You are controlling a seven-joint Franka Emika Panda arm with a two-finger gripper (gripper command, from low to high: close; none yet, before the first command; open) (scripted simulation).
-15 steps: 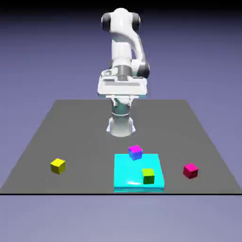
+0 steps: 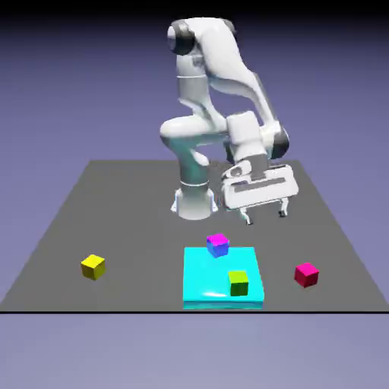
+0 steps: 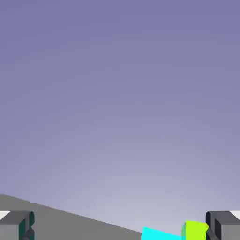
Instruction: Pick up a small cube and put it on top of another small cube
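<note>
The crimson-pink small cube (image 2: pixel 306 274) rests on the grey table (image 2: pixel 114 220) at the exterior view's right, near the front edge. The other small cube (image 2: pixel 217 244), magenta on top with blue sides, sits at the back edge of a cyan slab (image 2: pixel 209 277). My gripper (image 2: pixel 265 216) hangs open and empty above the table, behind both cubes and between them sideways, tilted. In the hand view only the two grey fingertips (image 3: pixel 17 225) show far apart, with mostly backdrop ahead; neither task cube appears there.
A green cube (image 2: pixel 238 282) stands on the cyan slab, and shows as a green patch (image 3: pixel 194 230) beside a cyan strip (image 3: pixel 159 233) in the hand view. A yellow cube (image 2: pixel 93 266) lies at the exterior view's left. The robot's base (image 2: pixel 194 201) stands behind the slab.
The arm has swung from the middle toward the exterior view's right and lowered. The hand has come down closer to the table, and its fingers now show.
</note>
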